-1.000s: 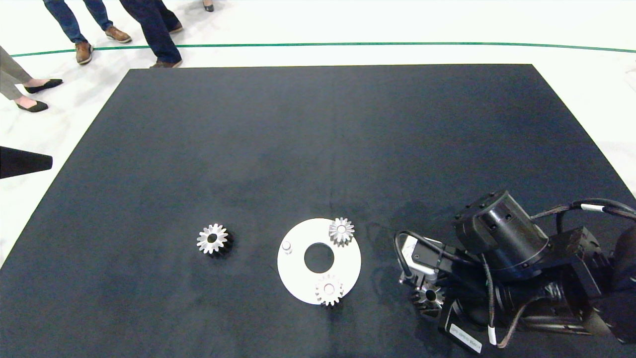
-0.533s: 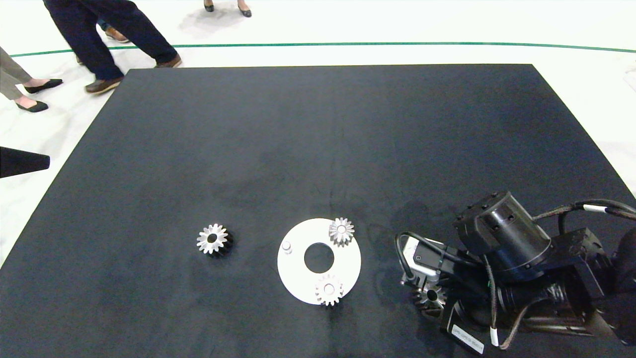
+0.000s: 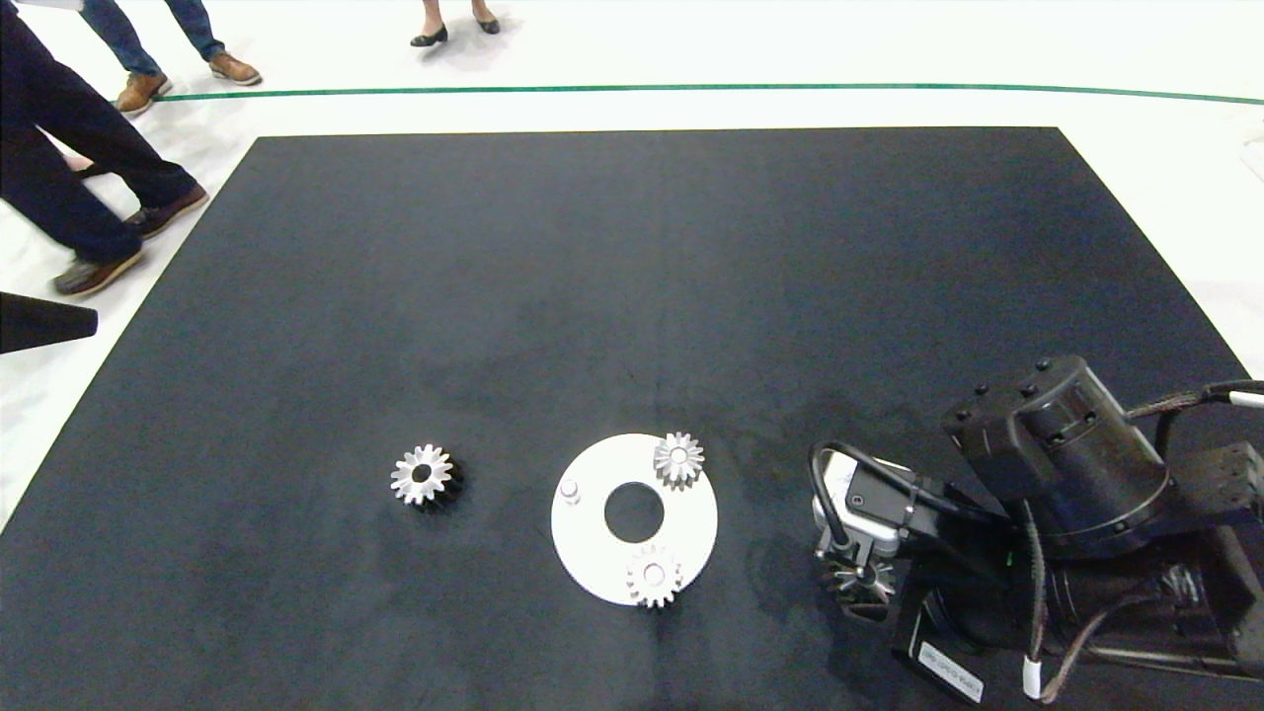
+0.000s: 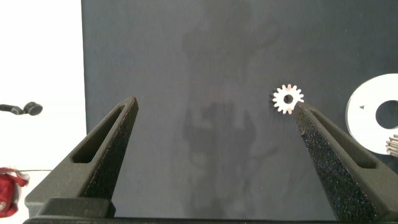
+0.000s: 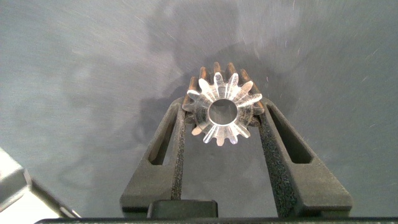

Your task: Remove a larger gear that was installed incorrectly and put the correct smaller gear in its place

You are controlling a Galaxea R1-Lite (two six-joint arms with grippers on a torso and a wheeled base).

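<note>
The larger gear (image 3: 423, 474), with a broad dark hole, lies alone on the black mat left of the white round plate (image 3: 592, 553); the left wrist view also shows it (image 4: 287, 99). My right gripper (image 3: 857, 583) is right of the plate, shut on the smaller gear (image 5: 222, 112), which has tapered teeth and sits between both fingers (image 5: 171, 143). Two similar small gears (image 3: 678, 459) (image 3: 653, 577) sit on the plate, and one bare peg (image 3: 570, 491) stands at its left side. My left gripper (image 4: 215, 104) hangs open over the mat's left part, holding nothing.
The plate has a round hole in its middle (image 3: 634, 511). People's legs and shoes (image 3: 94, 188) move past the mat's far left corner. A dark tip (image 3: 44, 321) pokes in at the head view's left edge. The mat's edge (image 4: 81, 74) shows in the left wrist view.
My right arm has shifted to the right and its wrist has turned, with the small gear still in its fingers. People beyond the table have walked on. The other gears have not moved.
</note>
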